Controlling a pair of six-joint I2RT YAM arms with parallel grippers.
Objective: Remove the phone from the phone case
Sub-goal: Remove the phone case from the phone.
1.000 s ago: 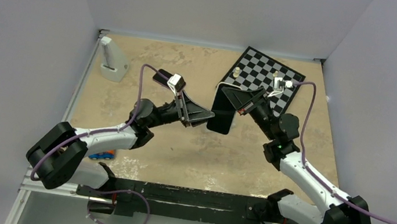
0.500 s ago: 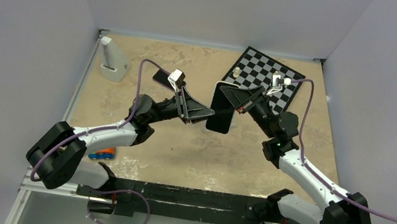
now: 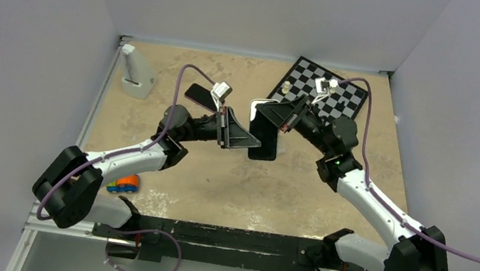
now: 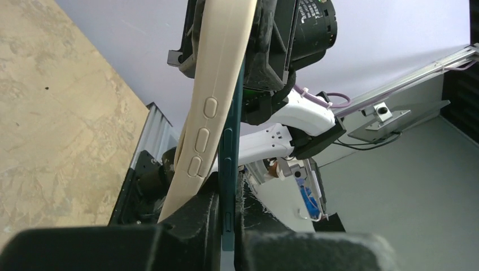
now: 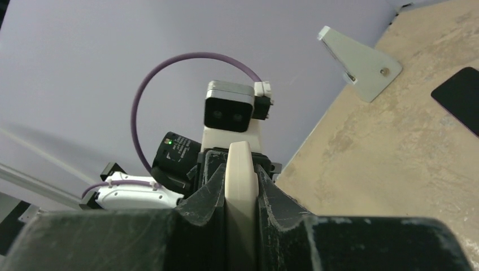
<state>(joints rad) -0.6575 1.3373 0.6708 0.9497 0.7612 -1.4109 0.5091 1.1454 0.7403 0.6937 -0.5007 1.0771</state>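
Because separation needs two opposed grips, the thin, glossy black rectangular phone [image 4: 229, 152] and its opaque cream phone case [image 4: 212, 84] are held in mid-air above the tan table [image 3: 231, 177], between the arms. The left gripper [image 4: 227, 209] is pinched on the phone's bare dark edge. The right gripper [image 5: 242, 169] is clamped across the pale case rim. Near the left fingers the case wall stands apart from the phone, so the shell appears partly peeled.

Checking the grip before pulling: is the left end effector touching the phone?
Touching. The left wrist view shows the left end effector clamped on the phone along its thin dark edge, beside the pale case.
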